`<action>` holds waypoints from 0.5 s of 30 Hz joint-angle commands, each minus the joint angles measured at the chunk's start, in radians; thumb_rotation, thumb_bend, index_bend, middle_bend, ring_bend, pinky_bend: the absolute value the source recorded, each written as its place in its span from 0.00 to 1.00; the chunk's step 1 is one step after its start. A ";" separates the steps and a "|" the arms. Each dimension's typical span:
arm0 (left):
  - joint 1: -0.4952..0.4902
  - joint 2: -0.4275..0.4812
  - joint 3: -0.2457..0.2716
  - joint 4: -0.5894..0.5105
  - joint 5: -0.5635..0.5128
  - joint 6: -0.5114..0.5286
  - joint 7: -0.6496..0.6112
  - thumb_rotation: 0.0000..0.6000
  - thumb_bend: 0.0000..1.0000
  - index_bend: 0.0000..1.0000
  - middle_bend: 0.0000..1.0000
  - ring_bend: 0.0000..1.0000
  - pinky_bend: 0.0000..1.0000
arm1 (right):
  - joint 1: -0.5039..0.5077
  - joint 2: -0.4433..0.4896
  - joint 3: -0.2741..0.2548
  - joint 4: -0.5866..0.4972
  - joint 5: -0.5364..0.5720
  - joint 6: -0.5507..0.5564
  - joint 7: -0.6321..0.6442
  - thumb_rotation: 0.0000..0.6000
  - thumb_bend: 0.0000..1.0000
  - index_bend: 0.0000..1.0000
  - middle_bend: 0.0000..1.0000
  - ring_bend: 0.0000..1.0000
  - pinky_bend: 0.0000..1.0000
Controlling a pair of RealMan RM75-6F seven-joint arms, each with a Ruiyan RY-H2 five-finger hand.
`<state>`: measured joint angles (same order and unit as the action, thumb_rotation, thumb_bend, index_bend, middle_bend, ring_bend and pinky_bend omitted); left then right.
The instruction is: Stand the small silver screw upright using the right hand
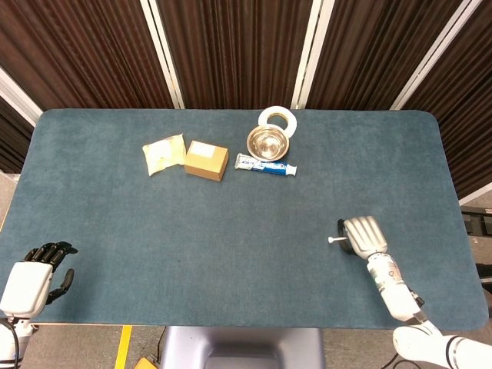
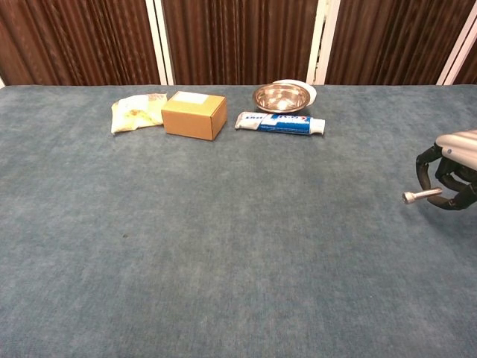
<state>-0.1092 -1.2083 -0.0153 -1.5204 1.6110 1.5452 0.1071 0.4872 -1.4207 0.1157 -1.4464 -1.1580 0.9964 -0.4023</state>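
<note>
Head view. Tabletop (image 1: 231, 254): blue-grey felt surface before dark brown slatted panels with white strips. Far centre: white tape roll (image 1: 277, 118) touching a steel bowl (image 1: 267, 142); toothpaste tube (image 1: 265, 165), blue and white, print too small to read; brown cardboard box (image 1: 206, 160) with a white label, text illegible; pale yellow packet (image 1: 164, 154) just beside it. Right robot hand (image 1: 363, 237), near right, palm down, pinching the small silver screw (image 1: 336, 240), which juts out level toward the left. Left robot hand (image 1: 38, 269) at the near left edge, holding nothing; dark fingers curled.

Chest view. Right robot hand (image 2: 452, 177) at the right edge, fingers curled round the screw (image 2: 422, 195); screw horizontal, off the tabletop (image 2: 223, 261), head pointing left. Tube (image 2: 280, 123) lettering blurred, unreadable.
</note>
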 commanded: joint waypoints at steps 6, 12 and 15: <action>0.000 0.000 0.000 -0.002 0.001 0.000 0.004 1.00 0.45 0.36 0.30 0.28 0.38 | 0.018 0.011 -0.017 -0.024 0.041 0.011 -0.125 1.00 0.47 0.76 0.95 0.98 0.87; 0.000 0.000 -0.001 -0.001 -0.001 -0.001 0.004 1.00 0.45 0.36 0.30 0.28 0.38 | 0.032 0.017 -0.023 -0.041 0.081 0.006 -0.196 1.00 0.47 0.76 0.95 0.98 0.87; 0.000 0.001 -0.001 -0.003 -0.001 -0.001 0.006 1.00 0.45 0.36 0.30 0.28 0.38 | 0.049 0.018 -0.026 -0.059 0.107 0.019 -0.280 1.00 0.47 0.76 0.95 0.98 0.87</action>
<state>-0.1096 -1.2077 -0.0159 -1.5231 1.6098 1.5440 0.1130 0.5216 -1.4054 0.0935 -1.4880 -1.0810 1.0082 -0.6259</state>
